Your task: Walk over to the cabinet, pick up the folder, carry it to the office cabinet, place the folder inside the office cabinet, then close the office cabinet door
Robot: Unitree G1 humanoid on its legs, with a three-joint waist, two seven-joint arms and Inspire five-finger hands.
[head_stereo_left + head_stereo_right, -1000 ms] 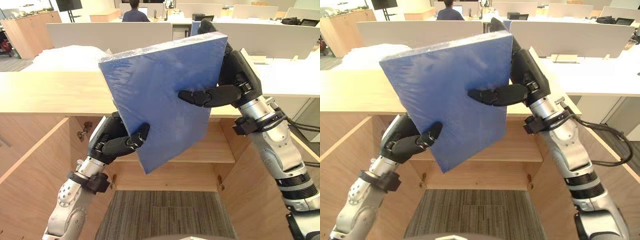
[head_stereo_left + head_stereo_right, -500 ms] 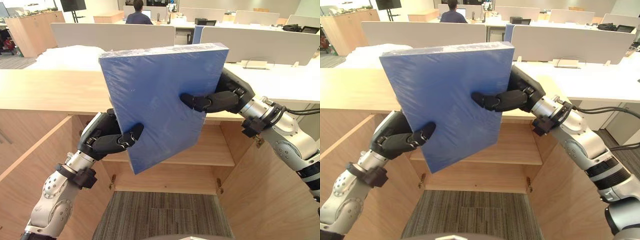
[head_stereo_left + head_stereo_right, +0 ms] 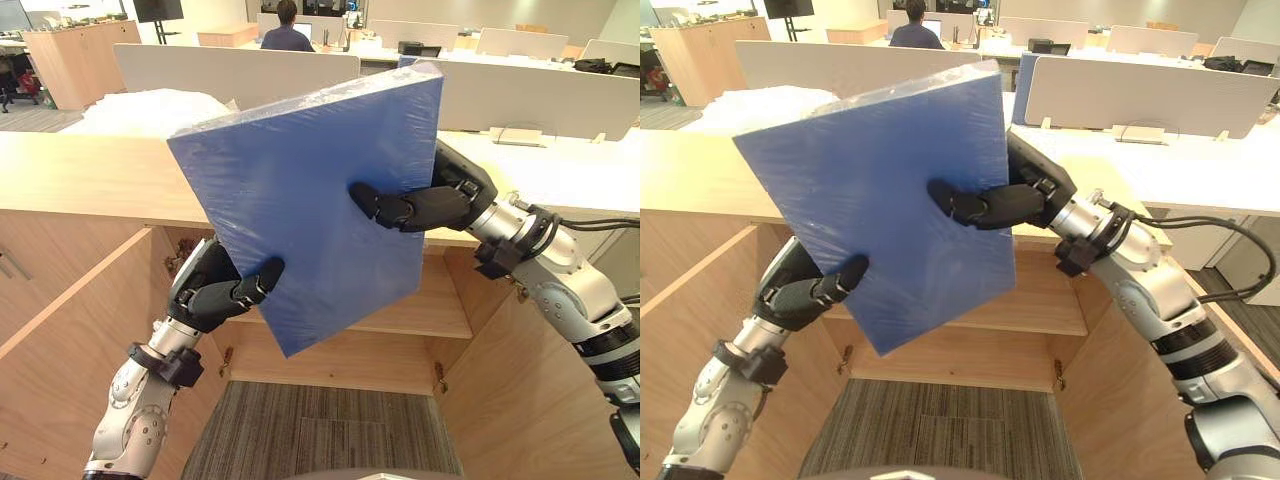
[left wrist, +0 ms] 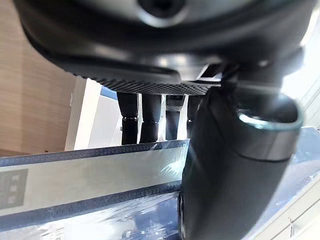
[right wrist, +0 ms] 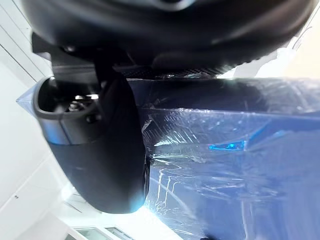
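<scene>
You held the blue folder (image 3: pixel 300 180) tilted in front of the open office cabinet (image 3: pixel 445 305). Left hand (image 3: pixel 205 290) gripped its 7 o'clock corner, and right hand (image 3: pixel 440 195) pinched its 3 o'clock edge.

Grey carpet (image 3: pixel 330 435); white desk partitions (image 3: pixel 200 70) (person (image 3: pixel 288 28) seated).

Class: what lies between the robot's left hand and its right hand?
The blue folder, tilted, gripped by the left hand and the right hand; both eye views show it.
</scene>
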